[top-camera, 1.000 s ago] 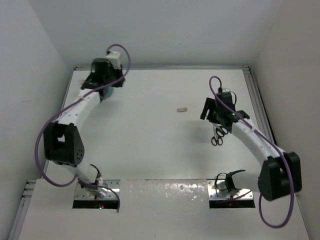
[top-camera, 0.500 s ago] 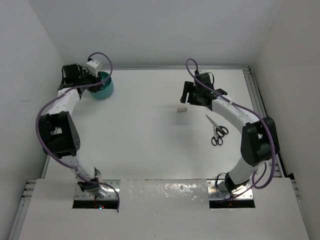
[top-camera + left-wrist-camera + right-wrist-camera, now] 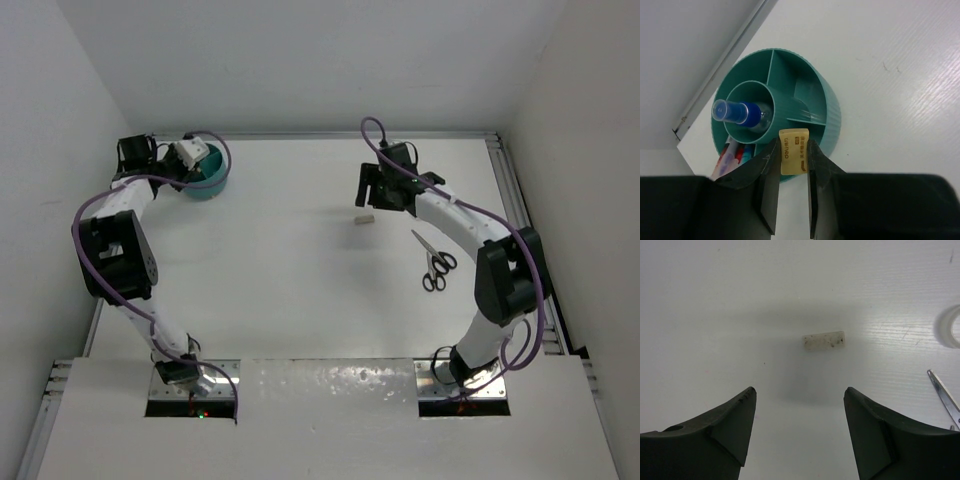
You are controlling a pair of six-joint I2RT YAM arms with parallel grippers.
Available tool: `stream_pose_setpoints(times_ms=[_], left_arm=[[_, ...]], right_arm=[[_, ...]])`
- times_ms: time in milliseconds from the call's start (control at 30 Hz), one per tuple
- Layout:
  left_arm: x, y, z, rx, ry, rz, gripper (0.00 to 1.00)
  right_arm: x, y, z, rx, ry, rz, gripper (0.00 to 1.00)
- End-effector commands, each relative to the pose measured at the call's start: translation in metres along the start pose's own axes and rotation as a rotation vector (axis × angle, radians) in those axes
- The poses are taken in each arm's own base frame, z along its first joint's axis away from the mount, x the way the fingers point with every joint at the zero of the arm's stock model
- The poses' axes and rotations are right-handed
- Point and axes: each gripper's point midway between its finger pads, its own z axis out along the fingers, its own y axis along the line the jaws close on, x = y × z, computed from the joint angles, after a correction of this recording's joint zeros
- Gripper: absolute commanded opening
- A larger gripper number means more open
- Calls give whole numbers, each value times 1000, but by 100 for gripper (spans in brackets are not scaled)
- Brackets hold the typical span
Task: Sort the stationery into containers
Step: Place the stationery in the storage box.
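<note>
Left jaws clamp tan eraser (image 3: 793,157) by teal tub (image 3: 832,117), visible only from wrist

Right tool (image 3: 800,390) now off the scissors (image 3: 435,268), over the pale block (image 3: 824,340); left tool (image 3: 792,150) farther left, tub (image 3: 832,112) uncovered.

Tub mouth: teal tub (image 3: 832,112); centre ring filled by a blue-capped bottle (image 3: 737,112); pens (image 3: 732,152) crowd the near-left compartment; the two right-hand compartments show bare floors
Near rim: left gripper (image 3: 792,143) clamps a tan eraser (image 3: 792,157) over it
Behind tub: rail (image 3: 725,65) and wall close by
Right gripper (image 3: 799,390): jaws wide; bare table between; speckled white block (image 3: 824,340) just ahead
Right flank: tape roll (image 3: 951,326) and scissors (image 3: 942,390) nearby
</note>
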Motion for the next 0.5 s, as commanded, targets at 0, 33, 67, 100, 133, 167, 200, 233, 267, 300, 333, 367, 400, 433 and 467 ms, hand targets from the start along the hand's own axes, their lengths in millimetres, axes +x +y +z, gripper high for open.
stream_pose_setpoints(times_ms=[0, 33, 67, 100, 133, 167, 200, 233, 267, 300, 333, 367, 400, 433, 467], left_arm=[[-7, 21, 1, -36, -63, 143, 0], [-5, 21, 3, -37, -62, 148, 0], [-1, 23, 3, -39, -57, 151, 0], [0, 24, 4, -40, -55, 170, 0], [1, 24, 5, -39, -56, 178, 0], [3, 24, 6, -39, -54, 178, 0], [2, 25, 6, -44, -56, 168, 0], [3, 26, 7, -47, -56, 161, 0], [3, 26, 6, -49, -56, 155, 0], [4, 25, 6, -46, -55, 155, 0], [6, 25, 6, -51, -51, 158, 0], [8, 22, 8, -48, -52, 160, 3], [9, 23, 8, -54, -54, 159, 4], [9, 24, 9, -64, -63, 165, 6], [6, 24, 11, -67, -73, 166, 7]], right_arm=[[-19, 9, -7, 4, -49, -19, 70], [-20, 10, -8, 5, -53, -21, 70], [-19, 8, -9, 9, -51, -21, 70], [-19, 9, -9, 7, -52, -22, 70], [-18, 9, -10, 11, -53, -25, 70], [-18, 9, -10, 12, -52, -26, 70], [-18, 9, -11, 13, -52, -29, 70], [-17, 8, -11, 18, -48, -34, 70], [-17, 9, -11, 19, -48, -36, 70], [-17, 7, -12, 23, -48, -38, 70], [-18, 7, -12, 26, -53, -37, 70], [-16, 7, -12, 26, -50, -37, 70], [-16, 7, -12, 25, -49, -41, 70], [-16, 8, -12, 21, -49, -42, 70], [-16, 9, -12, 21, -49, -44, 70]])
